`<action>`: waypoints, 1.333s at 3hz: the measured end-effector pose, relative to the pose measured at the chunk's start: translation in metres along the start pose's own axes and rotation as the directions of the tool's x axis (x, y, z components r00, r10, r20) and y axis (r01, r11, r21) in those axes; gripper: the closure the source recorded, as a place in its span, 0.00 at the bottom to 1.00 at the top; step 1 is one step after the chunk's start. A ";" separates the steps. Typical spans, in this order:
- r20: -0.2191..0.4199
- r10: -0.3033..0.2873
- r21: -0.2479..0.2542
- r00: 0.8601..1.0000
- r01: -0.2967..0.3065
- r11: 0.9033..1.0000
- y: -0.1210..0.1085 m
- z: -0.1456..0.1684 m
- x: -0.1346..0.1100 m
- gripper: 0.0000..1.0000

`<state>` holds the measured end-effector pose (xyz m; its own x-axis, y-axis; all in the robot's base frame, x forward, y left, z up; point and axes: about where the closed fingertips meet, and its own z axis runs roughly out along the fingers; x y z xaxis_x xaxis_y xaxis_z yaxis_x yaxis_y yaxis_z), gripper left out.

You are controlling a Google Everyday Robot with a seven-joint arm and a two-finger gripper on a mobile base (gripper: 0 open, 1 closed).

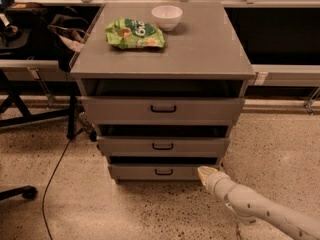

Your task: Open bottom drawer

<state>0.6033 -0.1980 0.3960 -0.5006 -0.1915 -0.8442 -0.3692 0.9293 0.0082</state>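
The bottom drawer (135,172) is the lowest, shortest grey front of the cabinet, with a small black bar handle (163,172). It stands slightly out from the cabinet, with a dark gap above it. My gripper (204,172) is at the end of the white arm that comes in from the lower right. Its tip is at the right end of the bottom drawer's front, to the right of the handle.
The middle drawer (130,146) and top drawer (120,109) sit above. A green snack bag (134,33) and a white bowl (167,17) rest on the cabinet top (210,49). A black cable (57,169) and chair legs lie on the speckled floor at the left.
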 end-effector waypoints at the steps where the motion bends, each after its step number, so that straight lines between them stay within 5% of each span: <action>1: -0.008 -0.007 -0.013 1.000 0.007 1.000 -0.012 0.018 0.022 1.00; 2: -0.046 0.021 -0.009 0.999 -0.022 1.000 -0.042 0.052 0.058 1.00; 4: -0.068 0.073 0.024 0.995 -0.071 0.997 -0.061 0.085 0.090 1.00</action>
<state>0.6477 -0.2448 0.2739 -0.5785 -0.1443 -0.8028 -0.3134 0.9480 0.0554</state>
